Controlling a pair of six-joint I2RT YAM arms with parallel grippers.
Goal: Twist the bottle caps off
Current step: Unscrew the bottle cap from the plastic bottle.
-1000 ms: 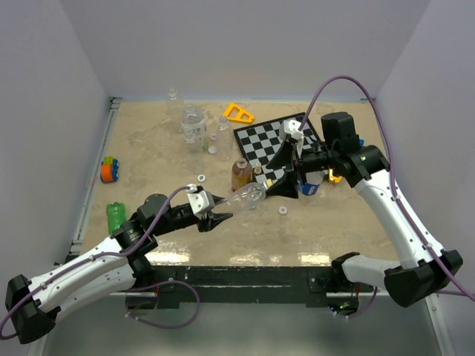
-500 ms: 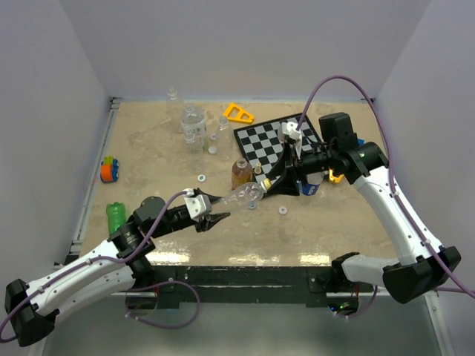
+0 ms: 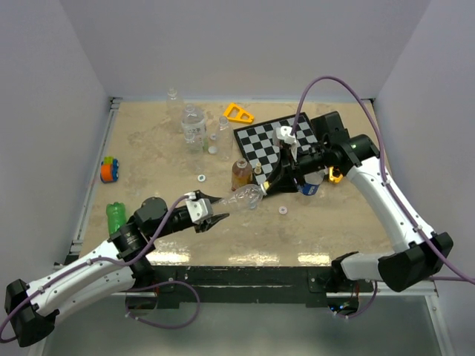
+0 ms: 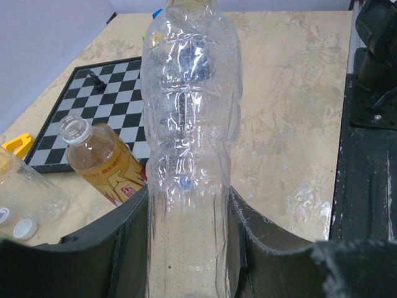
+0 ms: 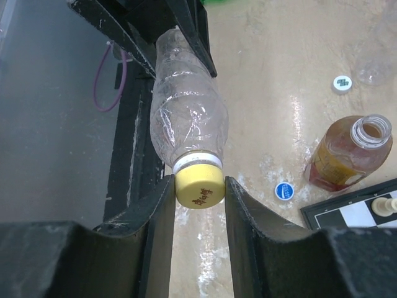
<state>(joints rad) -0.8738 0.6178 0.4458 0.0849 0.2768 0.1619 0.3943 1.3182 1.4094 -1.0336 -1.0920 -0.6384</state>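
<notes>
Tan marbled table lies beneath a clear bottle, held in mid-air with the left gripper clamped around its base. At the other end, the right gripper pinches its yellow cap. Unscrewing looks about to begin; the next move calls for twisting the cap against a firm hold.

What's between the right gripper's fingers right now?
The round yellow plastic cap on the clear crinkled plastic bottle; the right wrist view shows it.
</notes>
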